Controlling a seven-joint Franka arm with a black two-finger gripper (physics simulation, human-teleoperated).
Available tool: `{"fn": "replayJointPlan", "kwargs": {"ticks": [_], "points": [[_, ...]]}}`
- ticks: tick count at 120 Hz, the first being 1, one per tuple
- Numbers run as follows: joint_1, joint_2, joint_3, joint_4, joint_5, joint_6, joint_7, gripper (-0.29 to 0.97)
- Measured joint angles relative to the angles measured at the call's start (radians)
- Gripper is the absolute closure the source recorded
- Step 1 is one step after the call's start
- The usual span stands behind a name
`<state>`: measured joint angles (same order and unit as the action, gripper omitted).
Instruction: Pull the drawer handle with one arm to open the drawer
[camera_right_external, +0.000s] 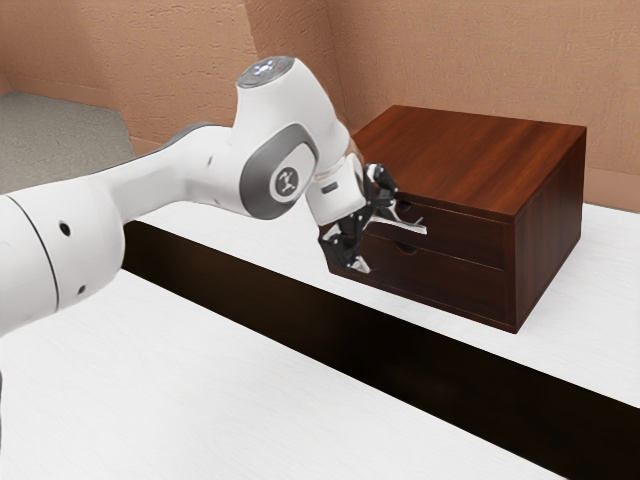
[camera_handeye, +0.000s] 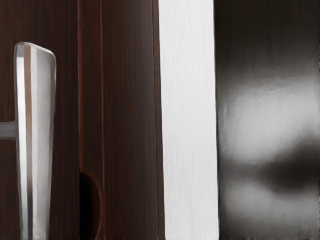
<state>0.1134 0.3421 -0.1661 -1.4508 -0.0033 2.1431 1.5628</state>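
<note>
Arm (camera_right_external: 200, 175): comes in low and level, I judge so that the hand meets the drawer front squarely.
Hand (camera_right_external: 376, 230): the fingers stand wide apart, one above the other, and grip nothing. The spread fits a bar lying across them.
Handle (camera_right_external: 404, 224): a silver bar just ahead of the fingertips and about level with the gap between them. I cannot tell whether either finger touches it. It stands off the wood on a short post, which leaves room for a finger behind it.
Drawer (camera_right_external: 455, 232): the upper of two, directly beyond the hand. Its front looks flush with the cabinet, so I judge the pull not yet begun.
Lower drawer (camera_right_external: 440, 280): below and beyond the hand, with a cut-out notch instead of a bar.
Cabinet (camera_right_external: 470, 150): dark wood, beyond the hand, resting on the table (camera_right_external: 600, 330).
Writing: no brand, label or lettering can be read anywhere.
</note>
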Motion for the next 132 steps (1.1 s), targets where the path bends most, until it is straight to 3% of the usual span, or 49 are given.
{"fn": "replayJointPlan", "kwargs": {"ticks": [11, 47, 62, 91, 132], "points": [[0.002, -0.007, 0.001, -0.005, 0.001, -0.003, -0.002, 0.00], [0.005, -0.034, 0.002, -0.042, 0.008, -0.014, -0.028, 0.00], [0.005, -0.078, 0.002, -0.078, 0.007, -0.014, -0.038, 0.13], [0.005, -0.106, 0.002, -0.114, 0.008, -0.011, -0.059, 0.14], [0.007, -0.204, 0.002, -0.219, 0.007, -0.007, -0.086, 0.27]]}}
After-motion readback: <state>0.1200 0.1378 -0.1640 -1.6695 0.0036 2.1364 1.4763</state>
